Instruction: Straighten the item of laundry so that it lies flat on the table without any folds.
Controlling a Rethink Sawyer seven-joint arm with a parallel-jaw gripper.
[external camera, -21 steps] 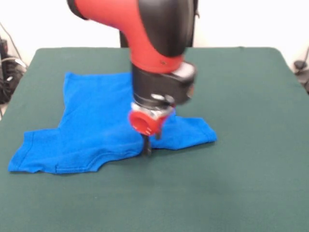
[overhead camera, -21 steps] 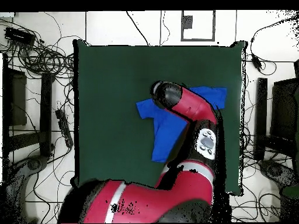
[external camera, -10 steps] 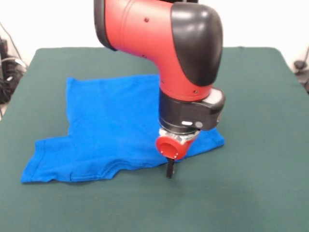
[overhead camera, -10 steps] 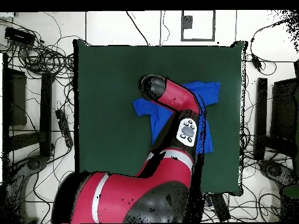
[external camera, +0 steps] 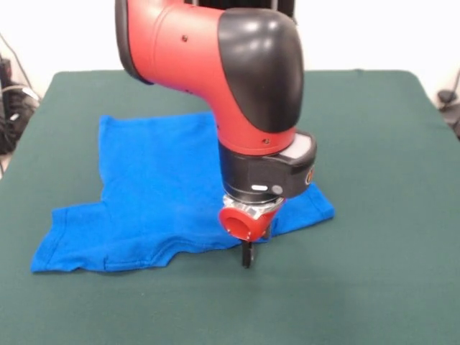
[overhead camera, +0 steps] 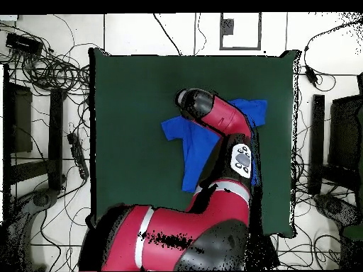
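The blue shirt point(external camera: 162, 187) lies spread on the green table point(external camera: 374, 144), left of centre in the front view, with one sleeve reaching to the lower left and the other poking out to the right past the arm point(external camera: 237, 79). Its upper edge runs fairly straight, while the near edge is uneven — a curved dip shows along it between the left sleeve and the gripper, and the cloth there looks slightly rumpled. The gripper point(external camera: 246, 256) hangs straight down from the red and black wrist, its dark tip at the table surface just beside the shirt's near edge, close to where the right sleeve joins the body. The fingers appear as one narrow dark stub, and I cannot tell whether they are closed on cloth, closed on nothing, or slightly parted. In the overhead view the shirt point(overhead camera: 193, 145) sits right of the table's point(overhead camera: 127, 106) centre, largely covered by the arm point(overhead camera: 216, 120), which crosses it diagonally — only a sleeve at either side and a strip of the body show. The gripper itself is hidden under the arm there.
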